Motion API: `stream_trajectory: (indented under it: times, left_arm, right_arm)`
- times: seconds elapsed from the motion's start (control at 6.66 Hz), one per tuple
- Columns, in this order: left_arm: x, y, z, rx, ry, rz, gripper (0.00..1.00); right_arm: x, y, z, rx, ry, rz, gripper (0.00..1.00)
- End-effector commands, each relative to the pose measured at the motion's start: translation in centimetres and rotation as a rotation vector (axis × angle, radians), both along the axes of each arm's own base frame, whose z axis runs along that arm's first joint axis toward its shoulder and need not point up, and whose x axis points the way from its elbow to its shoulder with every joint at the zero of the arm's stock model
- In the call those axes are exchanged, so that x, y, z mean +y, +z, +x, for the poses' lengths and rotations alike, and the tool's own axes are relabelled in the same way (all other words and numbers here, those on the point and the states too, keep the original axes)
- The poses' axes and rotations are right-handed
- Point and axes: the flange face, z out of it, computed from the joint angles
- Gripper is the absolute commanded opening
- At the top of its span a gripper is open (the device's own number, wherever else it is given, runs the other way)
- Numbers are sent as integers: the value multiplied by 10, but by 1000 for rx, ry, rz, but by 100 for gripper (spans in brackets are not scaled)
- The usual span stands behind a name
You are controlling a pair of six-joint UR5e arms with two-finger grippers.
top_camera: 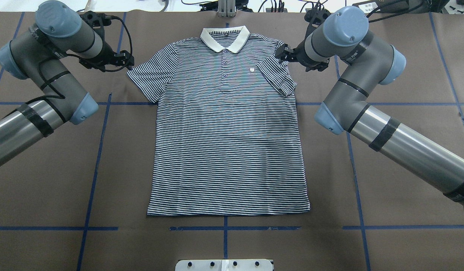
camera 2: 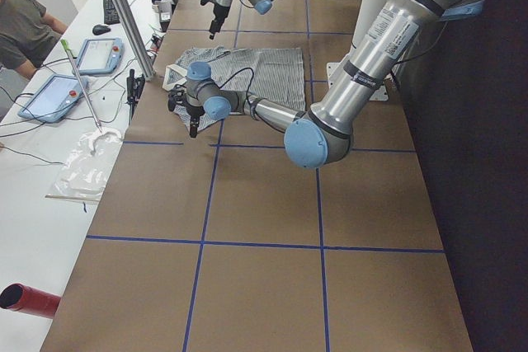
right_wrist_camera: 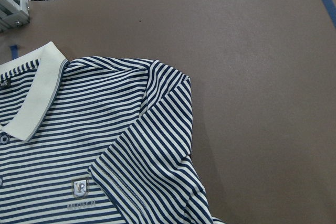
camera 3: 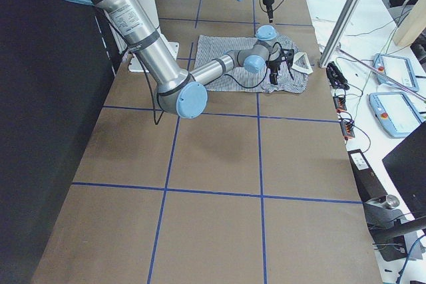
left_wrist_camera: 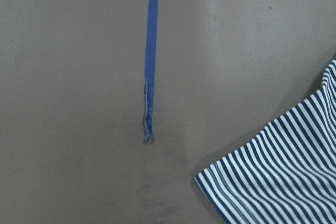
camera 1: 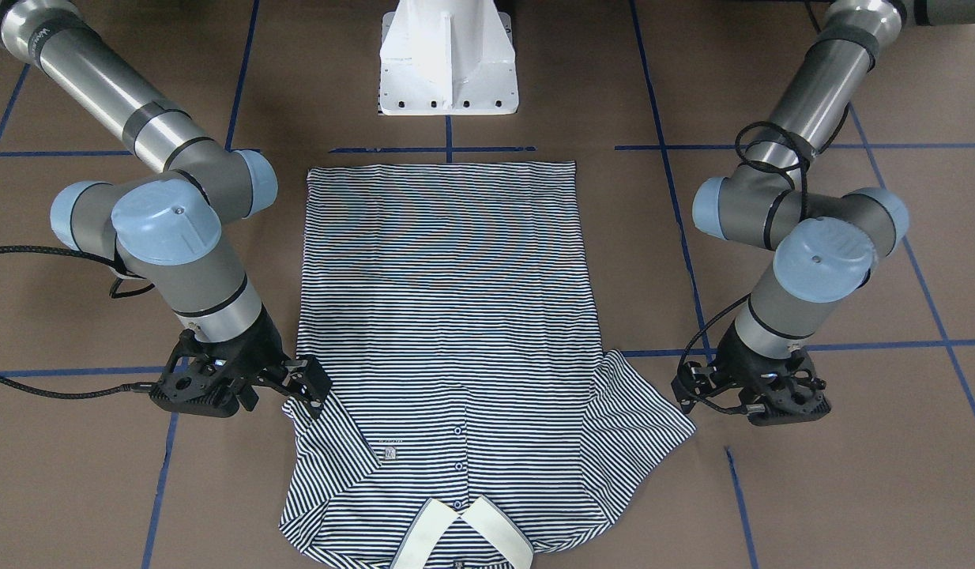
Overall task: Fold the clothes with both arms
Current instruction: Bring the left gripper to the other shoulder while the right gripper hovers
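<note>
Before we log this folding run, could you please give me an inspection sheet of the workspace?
Surface: brown table, flat, marked with a blue tape grid.
Job's things: striped polo shirt lies face up, collar away from the robot; the sleeve on the robot's right is folded inward onto the chest.
Clutter: nothing seen.
Hands: right hand at the folded sleeve; left hand beside the other sleeve's edge, contact unclear; open or shut cannot be told.
Cables: black cables loop at both wrists, off the shirt.
Surroundings: white pedestal base; side bench with tablets and a person.
</note>
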Motion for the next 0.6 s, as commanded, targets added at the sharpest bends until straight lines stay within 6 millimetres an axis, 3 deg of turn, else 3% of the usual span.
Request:
stream_trajectory:
  times: [0.0,0.15,0.45]
  left_arm:
    - [-5,15,18,-6,-22,-11,79]
    - [-8,24,22,-1,-21,-3,73]
    - [-13,12,25,9,-24,13,65]
  right_arm:
    - [2,2,3,3,6,7,100]
    - [1,3,5,7,13,9,100]
    - [0,4,5,13,22,12,100]
